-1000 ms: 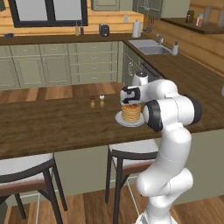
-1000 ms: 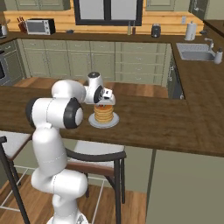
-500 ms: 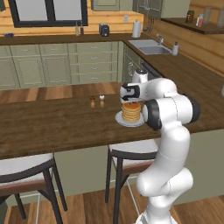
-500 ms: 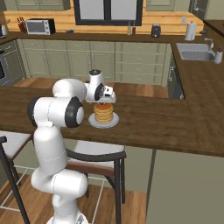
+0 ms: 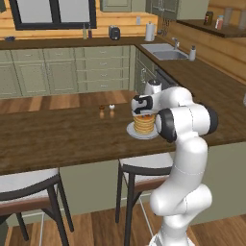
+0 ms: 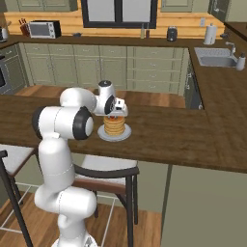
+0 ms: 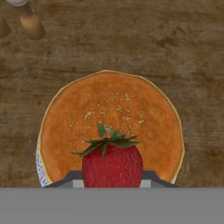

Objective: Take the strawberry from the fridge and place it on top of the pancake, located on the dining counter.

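Claw (image 7: 112, 173): closed on the strawberry (image 7: 112, 162), green leaves facing up toward the hand camera.
Strawberry: held directly above the pancake (image 7: 113, 122); contact between the two cannot be made out.
Pancake: golden stack on a white plate (image 6: 126, 134), resting on the dark wooden surface (image 6: 193, 140).
Shakers (image 5: 106, 110): two, standing near the plate.
Stools (image 5: 26, 185): white-cushioned, below the surface edge.

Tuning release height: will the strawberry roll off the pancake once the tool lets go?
The strawberry looks rounded and tapered, so it could roll or tip on landing. The pancake top looks flat and broad, which should stop it. It sits near the stack's middle in the hand view, and a low release seems safer.
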You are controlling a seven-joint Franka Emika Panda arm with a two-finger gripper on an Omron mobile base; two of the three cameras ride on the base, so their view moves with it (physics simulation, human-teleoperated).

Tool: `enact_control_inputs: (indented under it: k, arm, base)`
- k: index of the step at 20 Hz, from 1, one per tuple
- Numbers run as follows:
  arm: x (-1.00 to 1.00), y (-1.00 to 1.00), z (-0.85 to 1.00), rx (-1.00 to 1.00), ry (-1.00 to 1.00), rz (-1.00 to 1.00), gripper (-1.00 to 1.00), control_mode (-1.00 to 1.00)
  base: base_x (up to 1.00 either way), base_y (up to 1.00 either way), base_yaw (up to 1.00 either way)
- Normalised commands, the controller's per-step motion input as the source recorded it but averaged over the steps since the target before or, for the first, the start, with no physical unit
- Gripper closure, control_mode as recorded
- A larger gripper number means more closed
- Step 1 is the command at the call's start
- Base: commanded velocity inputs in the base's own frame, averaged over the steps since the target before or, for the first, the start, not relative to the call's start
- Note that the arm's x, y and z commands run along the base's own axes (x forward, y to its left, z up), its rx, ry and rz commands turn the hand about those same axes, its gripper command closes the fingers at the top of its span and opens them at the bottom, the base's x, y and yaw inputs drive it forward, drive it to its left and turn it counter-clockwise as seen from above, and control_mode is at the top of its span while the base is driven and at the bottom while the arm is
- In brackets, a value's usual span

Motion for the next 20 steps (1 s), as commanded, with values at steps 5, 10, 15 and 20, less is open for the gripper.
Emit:
enact_control_inputs:
  k: [5, 10, 15, 20]
  arm:
    - [0.0, 0.0, 0.0, 0.0, 0.0, 0.0, -1.0, -1.0]
    - [0.0, 0.0, 0.0, 0.0, 0.0, 0.0, -1.0, -1.0]
    - [0.0, 0.0, 0.0, 0.0, 0.0, 0.0, -1.0, -1.0]
    - [-0.01, 0.01, 0.39, -0.05, -0.01, 0.0, -1.0, -1.0]
  base:
    - [0.0, 0.0, 0.0]
    - [0.0, 0.0, 0.0]
    - [0.0, 0.0, 0.0]
    - [0.0, 0.0, 0.0]
